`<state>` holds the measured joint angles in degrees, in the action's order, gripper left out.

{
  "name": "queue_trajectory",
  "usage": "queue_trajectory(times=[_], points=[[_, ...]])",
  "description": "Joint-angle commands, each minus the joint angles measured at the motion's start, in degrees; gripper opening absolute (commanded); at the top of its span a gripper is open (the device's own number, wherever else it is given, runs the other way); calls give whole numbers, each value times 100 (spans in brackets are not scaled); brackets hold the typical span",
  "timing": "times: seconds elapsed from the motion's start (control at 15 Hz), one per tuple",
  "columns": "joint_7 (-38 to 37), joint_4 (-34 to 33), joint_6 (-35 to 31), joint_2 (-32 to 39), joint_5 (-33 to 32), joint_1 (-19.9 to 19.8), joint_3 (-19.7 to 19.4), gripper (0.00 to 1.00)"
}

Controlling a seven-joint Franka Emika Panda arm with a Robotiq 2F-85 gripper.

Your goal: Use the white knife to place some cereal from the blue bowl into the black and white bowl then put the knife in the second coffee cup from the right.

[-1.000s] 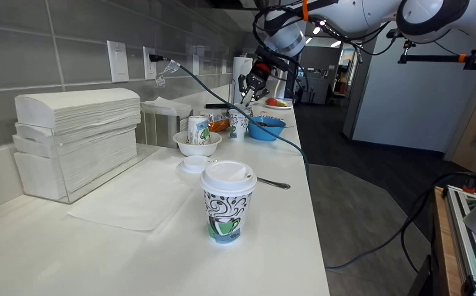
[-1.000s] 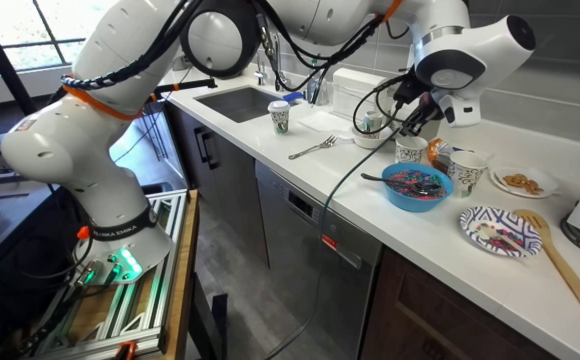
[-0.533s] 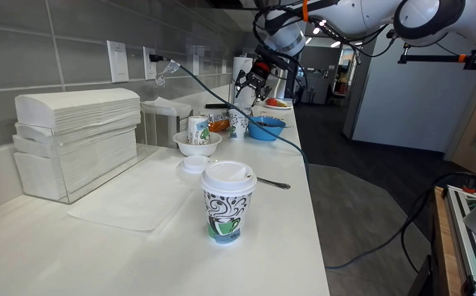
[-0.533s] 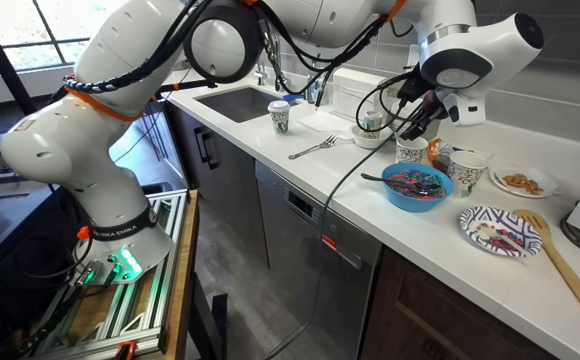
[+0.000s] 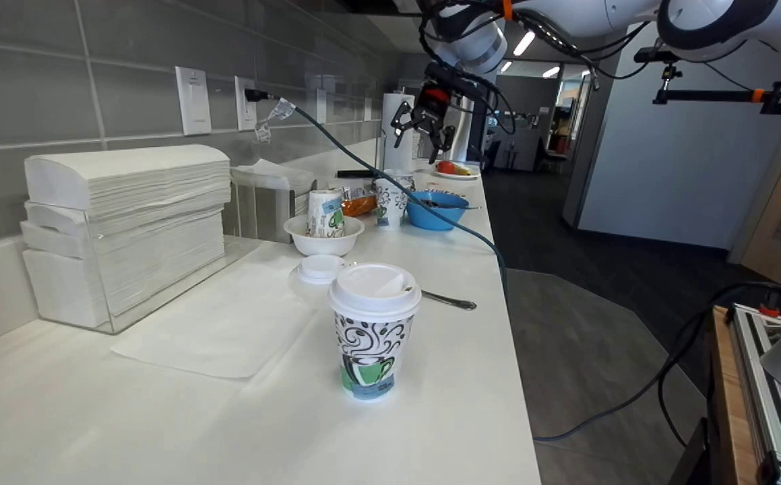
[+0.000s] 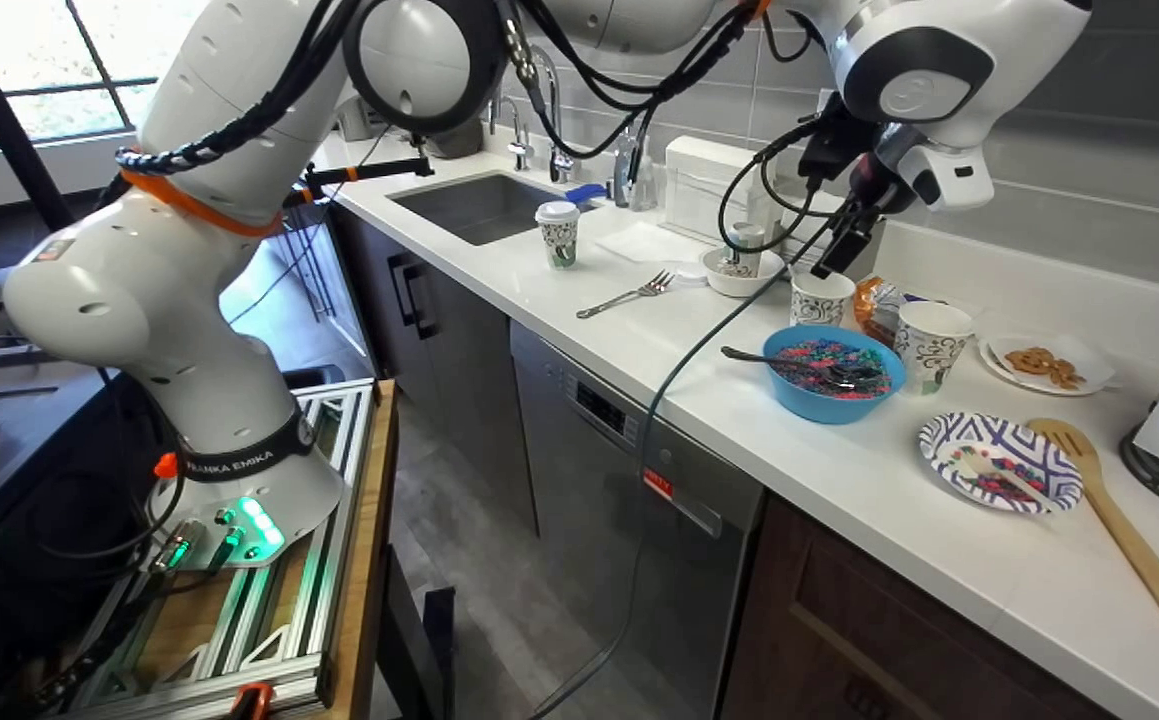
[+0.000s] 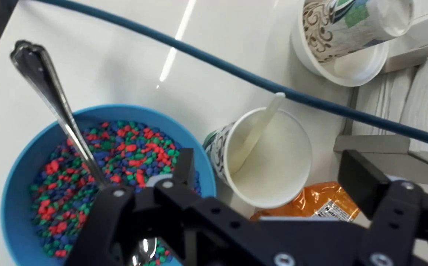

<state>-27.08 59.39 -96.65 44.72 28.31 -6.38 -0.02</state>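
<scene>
Closest to the wrist camera is your claw (image 7: 273, 171); its two black fingers (image 7: 363, 181) are spread wide, one near the middle and one at the right of the frame. Down past them you can see the white knife (image 7: 256, 133), leaning inside a paper cup (image 7: 217, 151), with its end poking up over the rim. You can't tell if that end touches the blue cable (image 7: 214, 61). Just beside the cup, big in the lower left, is the blue bowl (image 7: 16, 207). It has red, green and blue cereal (image 7: 66, 177) in it, and a shiny spoon (image 7: 64, 107) with its handle pointing to the upper left. A bit of an orange bag (image 7: 310, 199) shows below the cup. In the upper right, an upside-down cup (image 7: 339, 33) sits in a white bowl (image 7: 365, 68). In an exterior view, you find a wooden spatula (image 6: 1139, 560) nearest on the counter (image 6: 869, 470), at the lower right. Next to it is the patterned bowl (image 6: 979, 430), with some bright cereal bits inside. Behind that come another cup (image 6: 929, 345), just beside the blue bowl, and a white plate (image 6: 1094, 360) with brown bits (image 6: 1037, 362) on it. Farther away lies a fork (image 6: 655, 286), and a cup with a white lid (image 6: 559, 240) stands near the sink (image 6: 469, 205).
</scene>
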Motion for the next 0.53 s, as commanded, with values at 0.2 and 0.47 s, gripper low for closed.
queue_trajectory(times=[0.2, 0.47], points=[[1028, 1965, -891, -1514, -1387, 460, -290, 100], [1869, 2926, -1149, -2370, -2091, 504, -235, 100]])
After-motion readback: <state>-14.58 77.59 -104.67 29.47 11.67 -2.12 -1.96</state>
